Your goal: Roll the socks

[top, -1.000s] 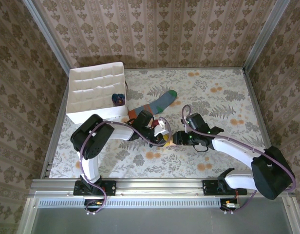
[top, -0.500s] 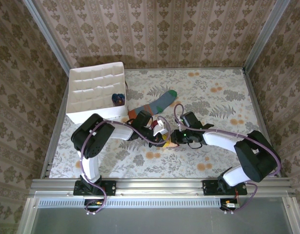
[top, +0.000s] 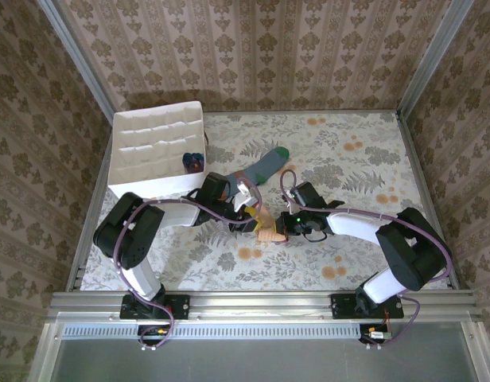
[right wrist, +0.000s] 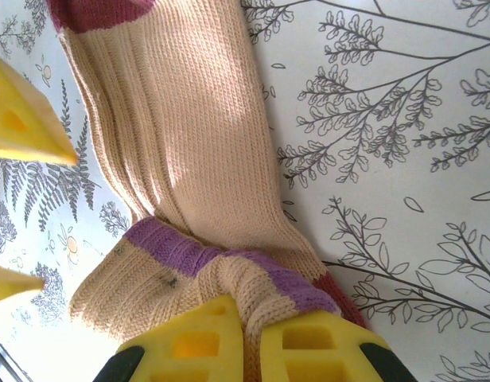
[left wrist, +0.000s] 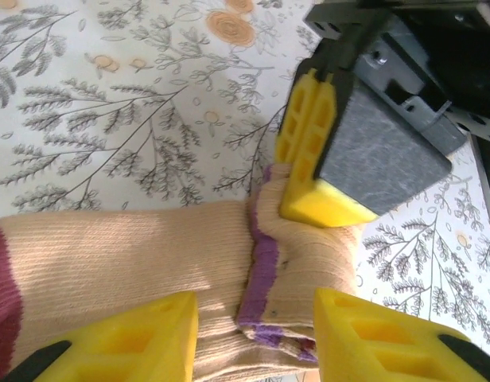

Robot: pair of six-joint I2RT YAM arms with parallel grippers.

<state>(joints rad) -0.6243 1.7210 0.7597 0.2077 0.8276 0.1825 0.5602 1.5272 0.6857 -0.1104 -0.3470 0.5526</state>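
Observation:
A peach sock (left wrist: 149,247) with a maroon band and a purple stripe lies on the floral table, its end folded over into a thick lump. My right gripper (right wrist: 251,342) is shut on that fold, pinching the knit between its yellow pads. My left gripper (left wrist: 257,334) is open, one finger on each side of the folded end, and grips nothing. From above, both grippers meet at the peach sock (top: 269,233) in mid table. A grey-blue sock (top: 261,169) with a green toe lies flat behind them. A dark blue sock (top: 193,161) sits in the box.
A white partitioned box (top: 153,151) stands at the back left, close behind my left arm. Patterned walls and metal rails enclose the table. The left fingertips (right wrist: 30,119) show at the left edge of the right wrist view.
My right gripper moved left and shut on the peach sock's folded end. My left gripper let go, opened and drew back toward the box.

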